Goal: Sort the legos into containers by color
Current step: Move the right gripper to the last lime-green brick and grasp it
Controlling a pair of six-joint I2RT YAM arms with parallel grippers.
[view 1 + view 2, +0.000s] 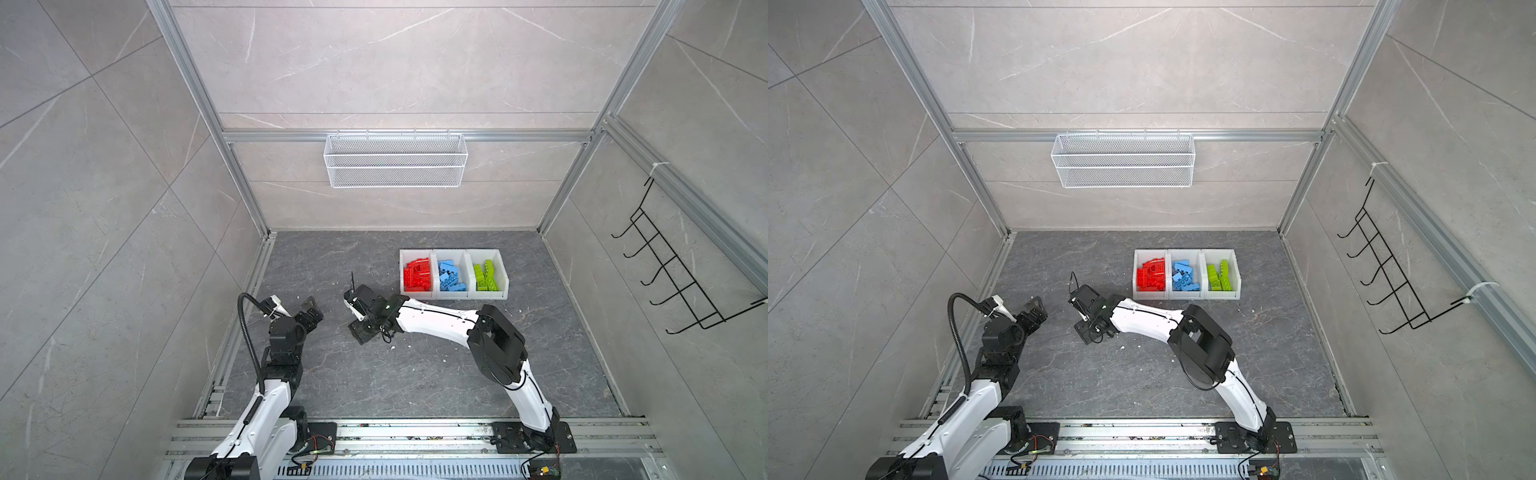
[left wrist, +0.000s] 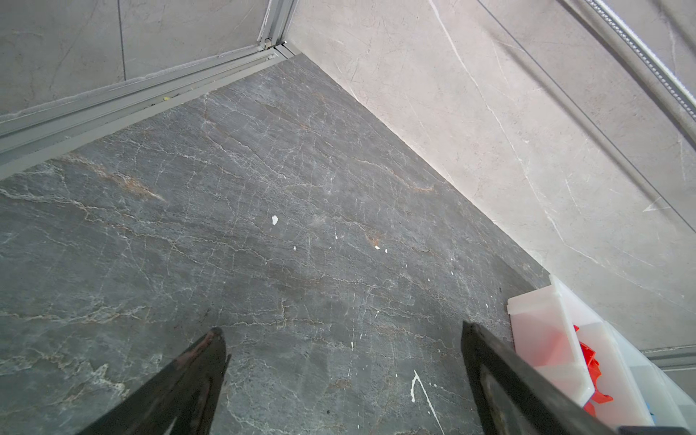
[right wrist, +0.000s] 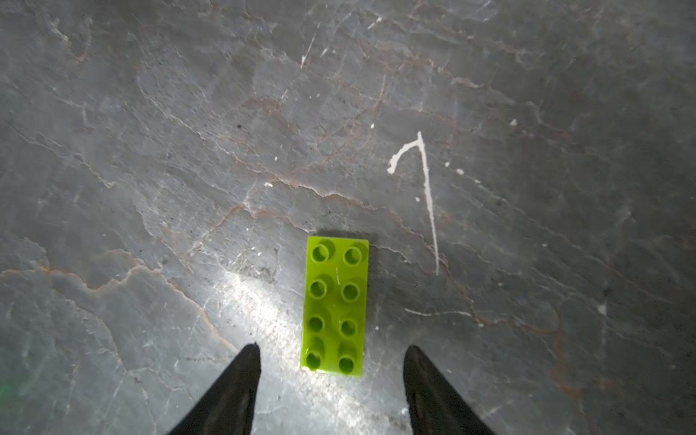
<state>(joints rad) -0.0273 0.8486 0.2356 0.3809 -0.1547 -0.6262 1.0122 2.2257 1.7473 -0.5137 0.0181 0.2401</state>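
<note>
Centring your right gripper [image 3: 332, 345] over the green brick [image 3: 334, 305] matters most now: its jaws stand apart, empty, either side of the brick's near end, and the brick lies flat, studs up, on the floor [image 3: 150, 188] off the red end of the bins [image 1: 449, 250]. Reach further along so the jaws meet its long sides near the middle, then squeeze evenly. Your left gripper [image 2: 342, 327] hangs spread and empty, farther off that end.

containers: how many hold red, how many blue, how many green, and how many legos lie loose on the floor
red container: 1
blue container: 1
green container: 1
loose green lego: 1
total: 4
</note>
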